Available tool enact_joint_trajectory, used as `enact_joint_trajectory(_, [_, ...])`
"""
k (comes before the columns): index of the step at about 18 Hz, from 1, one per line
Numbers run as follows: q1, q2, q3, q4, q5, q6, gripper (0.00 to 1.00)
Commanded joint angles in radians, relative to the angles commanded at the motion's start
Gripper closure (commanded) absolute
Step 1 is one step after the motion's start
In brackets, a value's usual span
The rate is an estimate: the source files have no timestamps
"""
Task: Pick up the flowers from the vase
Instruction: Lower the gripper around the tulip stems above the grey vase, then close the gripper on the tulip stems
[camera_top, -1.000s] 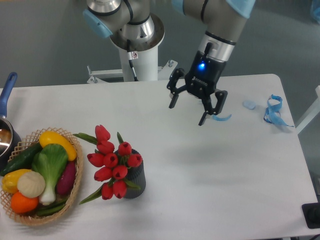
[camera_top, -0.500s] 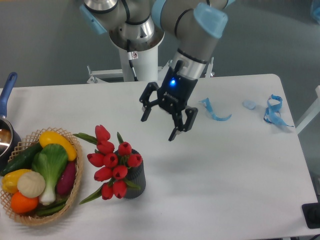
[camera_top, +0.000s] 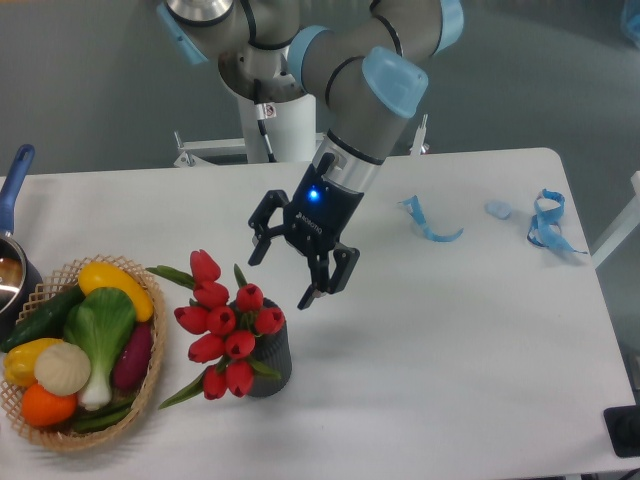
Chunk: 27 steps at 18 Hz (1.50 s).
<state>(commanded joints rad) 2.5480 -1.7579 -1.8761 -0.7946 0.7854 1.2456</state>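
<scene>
Since a second ago the gripper (camera_top: 283, 277) has travelled from the right-hand part of the counter (camera_top: 450, 330) leftward and down, and it now hangs just above and to the right of the flowers (camera_top: 224, 325). Its jaws are spread wide with nothing between them. The red tulip bunch stands in the vase (camera_top: 274, 362), beside the basket (camera_top: 150, 385) of vegetables. Only the approach looks nearly done; lowering, closing on the bunch and lifting it out all remain.

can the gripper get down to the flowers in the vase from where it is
Probably yes. The gripper hangs open just above and right of the flowers, with nothing between them; the vase stands clear of the basket.
</scene>
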Motion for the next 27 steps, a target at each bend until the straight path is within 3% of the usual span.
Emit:
enact_joint_trajectory(4, [-0.032, -0.054, 0.026, 0.035, -0.002, 0.000, 0.00])
enact_joint_trajectory(18, [-0.069, -0.110, 0.086, 0.037, -0.002, 0.000, 0.01])
enact_joint_trajectory(21, [-0.069, -0.112, 0.086, 0.035, -0.002, 0.000, 0.26])
enact_joint_trajectory(24, [-0.069, -0.114, 0.086, 0.035, -0.002, 0.000, 0.37])
enact_joint_trajectory(27, [-0.069, -0.115, 0.086, 0.035, -0.002, -0.005, 0.54])
